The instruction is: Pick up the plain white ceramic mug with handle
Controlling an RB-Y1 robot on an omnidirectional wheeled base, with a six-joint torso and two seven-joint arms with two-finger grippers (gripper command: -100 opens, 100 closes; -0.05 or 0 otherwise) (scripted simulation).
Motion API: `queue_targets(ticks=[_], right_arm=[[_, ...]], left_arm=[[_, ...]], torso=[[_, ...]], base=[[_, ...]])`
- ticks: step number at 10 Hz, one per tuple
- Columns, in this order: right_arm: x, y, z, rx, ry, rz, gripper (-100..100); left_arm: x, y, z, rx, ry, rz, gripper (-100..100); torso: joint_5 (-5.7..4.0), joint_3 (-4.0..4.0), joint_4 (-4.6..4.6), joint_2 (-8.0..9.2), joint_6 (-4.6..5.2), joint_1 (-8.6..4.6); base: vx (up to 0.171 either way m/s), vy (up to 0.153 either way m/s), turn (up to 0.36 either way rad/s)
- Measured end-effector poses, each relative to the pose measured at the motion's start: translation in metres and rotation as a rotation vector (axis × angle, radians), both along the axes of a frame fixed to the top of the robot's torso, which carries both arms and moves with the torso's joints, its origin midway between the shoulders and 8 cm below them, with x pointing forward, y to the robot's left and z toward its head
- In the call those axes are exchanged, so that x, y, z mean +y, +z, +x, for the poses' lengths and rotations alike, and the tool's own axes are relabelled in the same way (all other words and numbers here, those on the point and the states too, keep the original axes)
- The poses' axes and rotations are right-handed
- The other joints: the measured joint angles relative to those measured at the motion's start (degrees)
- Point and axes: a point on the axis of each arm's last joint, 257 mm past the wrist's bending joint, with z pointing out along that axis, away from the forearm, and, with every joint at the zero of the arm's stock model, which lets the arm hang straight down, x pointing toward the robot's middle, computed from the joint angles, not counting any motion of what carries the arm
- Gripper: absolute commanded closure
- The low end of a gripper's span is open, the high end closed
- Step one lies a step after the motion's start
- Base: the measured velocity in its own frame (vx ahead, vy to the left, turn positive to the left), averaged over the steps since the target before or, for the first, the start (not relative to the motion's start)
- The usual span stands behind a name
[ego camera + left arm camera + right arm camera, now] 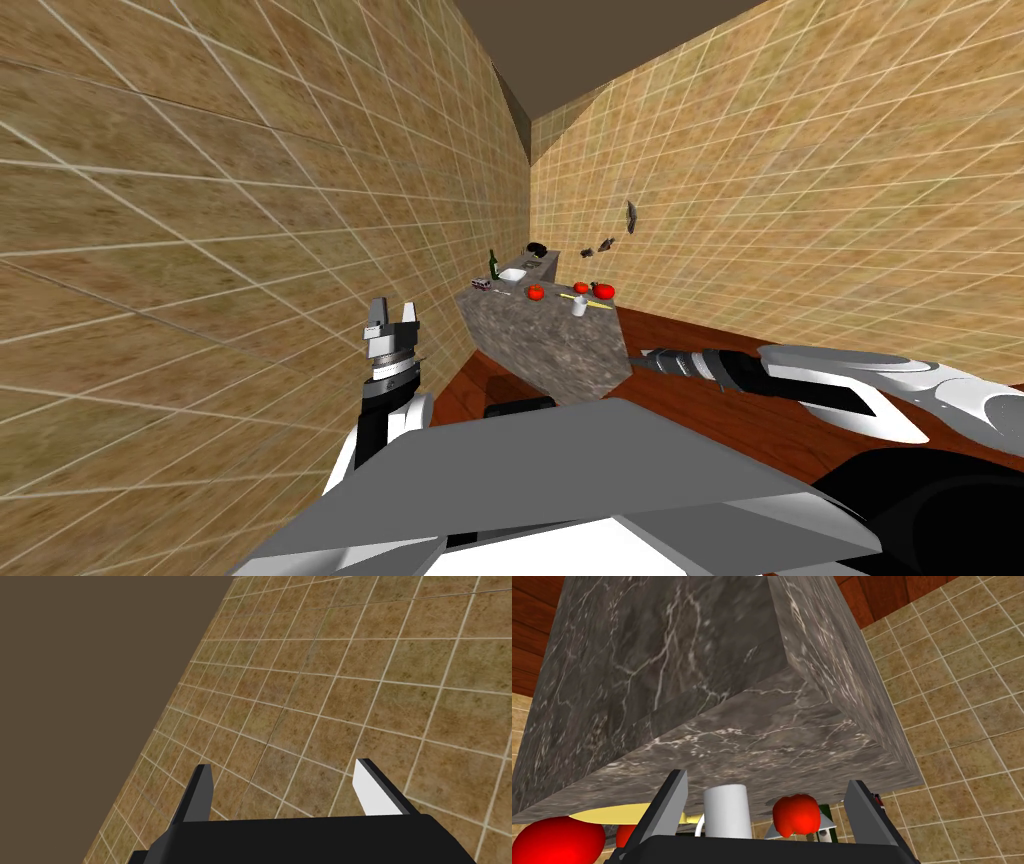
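The white mug stands upright near the front of a grey marble counter. My right gripper reaches in from the right, beside the counter's near end and short of the mug. In the right wrist view the mug shows between the open fingers of the right gripper, closer to one finger, with its thin handle on that side. Nothing is held. My left gripper is raised by the tiled wall at the left, and its fingers stand open and empty in the left wrist view.
Red tomatoes and a yellow flat thing lie close around the mug. A green bottle and a white basin sit farther back. Tiled walls close in on both sides, and the floor is red-brown wood.
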Motion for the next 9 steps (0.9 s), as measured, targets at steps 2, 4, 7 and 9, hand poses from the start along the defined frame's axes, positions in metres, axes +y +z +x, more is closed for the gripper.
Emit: queue_targets(ticks=[2, 4, 7, 9], right_arm=[[-0.025, 0.004, -0.006, 0.045, 0.002, -0.051, -100], [-0.048, 0.007, -0.01, 0.086, 0.007, -0.103, -100], [-0.072, 0.013, -0.019, 0.142, 0.015, -0.162, -100], [-0.088, 0.021, -0.022, 0.176, 0.018, -0.2, -100]], left_arm=[[0.0, 0.0, 0.0, 0.0, 0.0, 0.0, 0], [0.0, 0.0, 0.0, 0.0, 0.0, 0.0, 0], [0.0, 0.0, 0.0, 0.0, 0.0, 0.0, 0], [0.0, 0.0, 0.0, 0.0, 0.0, 0.0, 0]], torso=[[0.0, -0.01, -0.01, -0.02, 0.01, -0.01], [0.02, -0.05, -0.02, -0.09, 0.0, 0.04], [0.01, -0.02, 0.0, -0.02, 0.08, 0.02], [0.02, -0.03, -0.01, -0.05, 0.07, 0.05]], base=[[0.047, 0.033, 0.142], [0.061, 0.045, 0.16], [0.058, 0.043, 0.162], [0.068, 0.037, 0.155]])
